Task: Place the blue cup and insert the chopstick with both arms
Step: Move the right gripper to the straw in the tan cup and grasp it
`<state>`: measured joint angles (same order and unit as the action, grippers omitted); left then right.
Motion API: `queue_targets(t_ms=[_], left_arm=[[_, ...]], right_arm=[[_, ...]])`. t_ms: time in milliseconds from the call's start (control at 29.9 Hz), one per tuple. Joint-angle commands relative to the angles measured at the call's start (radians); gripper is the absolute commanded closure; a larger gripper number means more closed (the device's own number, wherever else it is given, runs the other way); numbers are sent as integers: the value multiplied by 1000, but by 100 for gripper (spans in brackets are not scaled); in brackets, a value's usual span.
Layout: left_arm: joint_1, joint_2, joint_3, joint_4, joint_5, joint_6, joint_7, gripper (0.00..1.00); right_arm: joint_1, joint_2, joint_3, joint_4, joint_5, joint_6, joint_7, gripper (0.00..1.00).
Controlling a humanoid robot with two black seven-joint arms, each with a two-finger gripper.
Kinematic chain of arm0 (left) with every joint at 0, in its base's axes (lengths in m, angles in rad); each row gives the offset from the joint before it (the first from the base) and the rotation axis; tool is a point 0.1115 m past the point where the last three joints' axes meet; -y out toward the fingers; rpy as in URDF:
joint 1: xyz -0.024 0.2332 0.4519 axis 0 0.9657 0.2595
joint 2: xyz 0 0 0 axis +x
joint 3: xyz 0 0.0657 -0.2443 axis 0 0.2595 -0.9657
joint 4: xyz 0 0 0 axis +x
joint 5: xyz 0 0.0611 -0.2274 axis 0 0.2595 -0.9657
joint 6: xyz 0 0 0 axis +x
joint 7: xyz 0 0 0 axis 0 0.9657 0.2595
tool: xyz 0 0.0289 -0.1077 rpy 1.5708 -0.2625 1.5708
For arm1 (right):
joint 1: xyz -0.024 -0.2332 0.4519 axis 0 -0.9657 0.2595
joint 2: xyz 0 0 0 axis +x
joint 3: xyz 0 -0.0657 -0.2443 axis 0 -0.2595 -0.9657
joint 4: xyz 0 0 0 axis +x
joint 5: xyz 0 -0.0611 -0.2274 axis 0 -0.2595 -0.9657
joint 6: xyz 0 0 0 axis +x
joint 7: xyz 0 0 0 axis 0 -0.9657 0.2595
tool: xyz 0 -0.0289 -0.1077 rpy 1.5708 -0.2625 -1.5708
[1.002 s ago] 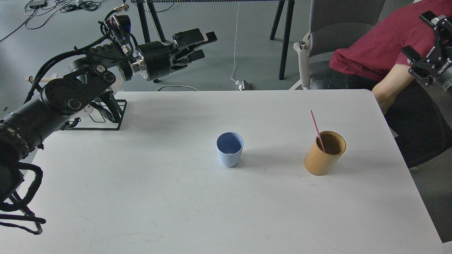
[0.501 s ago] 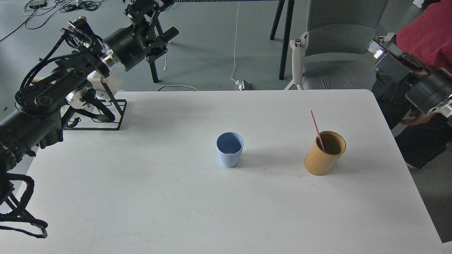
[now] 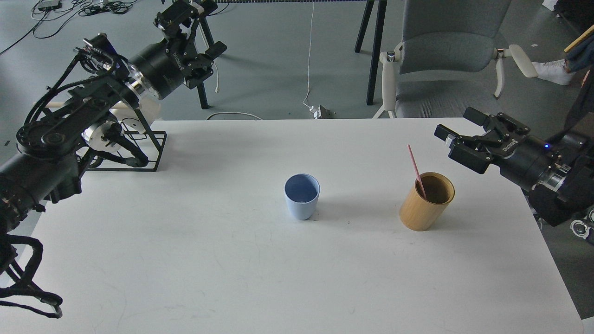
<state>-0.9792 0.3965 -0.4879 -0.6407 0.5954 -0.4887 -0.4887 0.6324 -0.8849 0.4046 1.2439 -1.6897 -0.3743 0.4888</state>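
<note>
The blue cup [image 3: 301, 197] stands upright and empty near the middle of the white table [image 3: 209, 260]. The pink chopstick [image 3: 414, 166] leans in a tan wooden holder [image 3: 427, 202] to the cup's right. My right gripper [image 3: 457, 125] is open and empty. It hovers over the table's right edge, just up and right of the holder and apart from the chopstick. My left gripper [image 3: 199, 28] is open and empty, raised beyond the table's far left corner, far from the cup.
A black wire rack [image 3: 148, 155] stands at the table's far left corner, under my left arm. A grey chair [image 3: 445, 51] and black stand legs [image 3: 371, 46] are on the floor behind the table.
My right arm swung down from the upper right to the table's right edge near the holder. My left gripper swung up and left, away from the table. The person in red left the view.
</note>
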Motion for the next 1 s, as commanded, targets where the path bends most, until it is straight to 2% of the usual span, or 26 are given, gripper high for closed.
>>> queue_targets(t_ms=[0, 501, 601, 835, 969], left_arm=[[2, -1, 0, 1, 0, 0, 0, 4], [11, -1, -1, 10, -2, 0, 0, 3], [13, -1, -1, 10, -2, 0, 0, 3], [19, -1, -1, 18, -2, 0, 0, 3], [19, -1, -1, 24, -2, 0, 0, 3]], right_arm=[[12, 35, -26, -32, -39, -2, 0, 2], [101, 240, -205, -224, -68, -37, 0, 6], [101, 277, -216, -251, -68, -37, 0, 10], [104, 305, -242, -273, -68, -38, 0, 34], [102, 300, -245, -274, -68, -40, 0, 36]])
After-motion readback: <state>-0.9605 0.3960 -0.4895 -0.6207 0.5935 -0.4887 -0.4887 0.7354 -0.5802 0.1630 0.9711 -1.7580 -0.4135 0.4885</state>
